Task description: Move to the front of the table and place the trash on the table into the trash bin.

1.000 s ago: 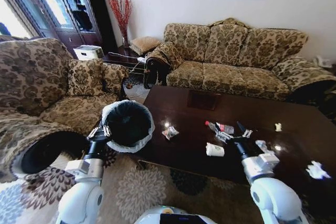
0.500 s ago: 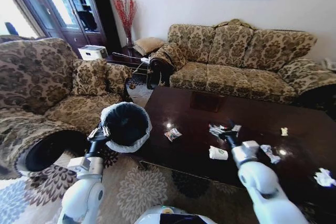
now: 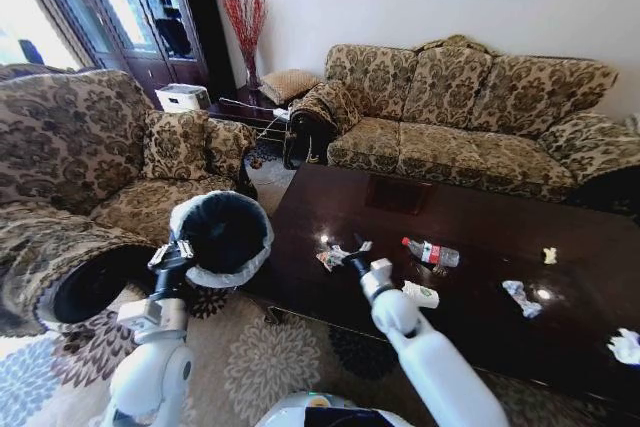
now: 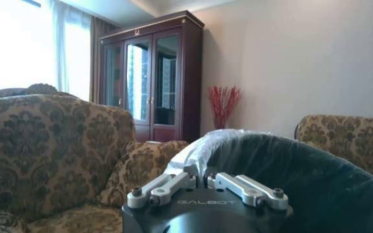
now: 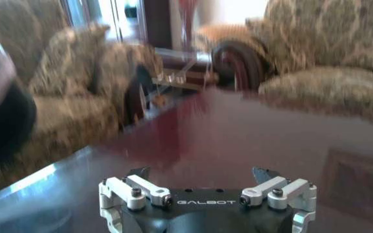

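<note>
The trash bin (image 3: 222, 235), black inside with a whitish liner, hangs off the table's (image 3: 480, 209) left end, and my left gripper (image 3: 180, 250) is shut on its rim (image 4: 199, 177). Trash lies on the dark glossy top: a wrapper (image 3: 329, 258), a crushed bottle with a red label (image 3: 432, 252), a small white cup (image 3: 421, 295) and paper wads (image 3: 521, 296) (image 3: 548, 255) (image 3: 625, 345). My right gripper (image 3: 355, 246) hovers just right of the wrapper, open with nothing between its fingers (image 5: 201, 171).
A patterned sofa (image 3: 470, 112) runs behind the table and an armchair (image 3: 70, 157) stands at the left, close to the bin. A floral rug (image 3: 260, 362) covers the floor in front. A dark cabinet (image 3: 150, 7) and red twigs (image 3: 245, 22) stand at the back left.
My right arm has swung left across the table, from beside the bottle to beside the wrapper; the bottle stays on the table. The head view has shifted a little.
</note>
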Motion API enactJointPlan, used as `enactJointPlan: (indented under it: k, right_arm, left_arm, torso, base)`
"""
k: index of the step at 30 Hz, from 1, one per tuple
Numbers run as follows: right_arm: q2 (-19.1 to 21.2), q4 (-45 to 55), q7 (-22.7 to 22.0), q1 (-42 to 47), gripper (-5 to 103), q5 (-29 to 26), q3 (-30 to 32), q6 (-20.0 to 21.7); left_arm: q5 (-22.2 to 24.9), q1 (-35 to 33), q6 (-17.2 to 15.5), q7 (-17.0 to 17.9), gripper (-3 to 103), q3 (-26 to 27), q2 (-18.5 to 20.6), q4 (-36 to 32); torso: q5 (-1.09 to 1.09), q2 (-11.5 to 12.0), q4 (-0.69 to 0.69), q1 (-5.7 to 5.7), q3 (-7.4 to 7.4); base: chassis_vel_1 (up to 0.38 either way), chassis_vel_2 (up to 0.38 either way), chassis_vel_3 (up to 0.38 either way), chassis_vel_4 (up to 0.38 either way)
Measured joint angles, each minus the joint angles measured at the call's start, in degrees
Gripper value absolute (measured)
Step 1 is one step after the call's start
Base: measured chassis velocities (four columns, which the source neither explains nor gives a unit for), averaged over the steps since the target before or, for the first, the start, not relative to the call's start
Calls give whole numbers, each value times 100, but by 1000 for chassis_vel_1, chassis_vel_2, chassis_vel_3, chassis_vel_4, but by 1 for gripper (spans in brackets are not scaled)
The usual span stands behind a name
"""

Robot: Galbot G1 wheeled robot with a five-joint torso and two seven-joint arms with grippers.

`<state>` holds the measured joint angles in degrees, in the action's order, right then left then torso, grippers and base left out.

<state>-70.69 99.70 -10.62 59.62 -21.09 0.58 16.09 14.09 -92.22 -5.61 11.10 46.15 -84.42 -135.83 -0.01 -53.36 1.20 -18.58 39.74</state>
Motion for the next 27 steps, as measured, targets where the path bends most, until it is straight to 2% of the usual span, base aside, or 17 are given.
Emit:
enactJointPlan:
  k: [6,10,16,18,20,24,25,27]
  right_arm:
    - [-111,-391,-140,-265,100,-277,-161,418]
    - [-160,-517,-124,-299,100,-505,-165,511]
    - [-176,-630,-146,-317,103,-509,-155,524]
    - [-139,-648,-136,-317,94,-509,-153,524]
    - [-132,-656,-129,-316,94,-509,-152,524]
    - [-175,-780,-27,-325,73,-546,-128,520]
    - [-175,-780,-27,-325,73,-546,-128,520]
    - [-211,-799,-12,-338,61,-560,-141,520]
  left_arm:
    - [57,13,-40,12,3,24,33,-24]
    - [62,14,-47,1,3,25,64,-24]
    - [62,18,-56,-28,3,-21,53,-24]
    - [62,6,-57,-42,3,-37,52,-18]
    - [62,2,-56,-46,3,-40,54,-15]
    - [63,-11,-57,-58,3,-48,93,6]
    - [63,-11,-57,-58,3,-48,93,6]
    - [65,-11,-59,-63,3,-55,115,6]
  torso:
    - [-1,0,1,0,0]
    - [-1,0,2,0,-1]
    - [0,0,2,1,-1]
    - [0,0,1,1,-1]
    - [0,0,1,1,-1]
    - [1,0,2,1,-1]
    - [1,0,2,1,-1]
    - [1,0,2,1,-1]
  base:
    - [0,0,0,0]
    - [0,0,0,0]
    - [0,0,0,0]
    - [0,0,0,0]
    - [0,0,0,0]
    - [0,0,0,0]
    - [0,0,0,0]
    - [0,0,0,0]
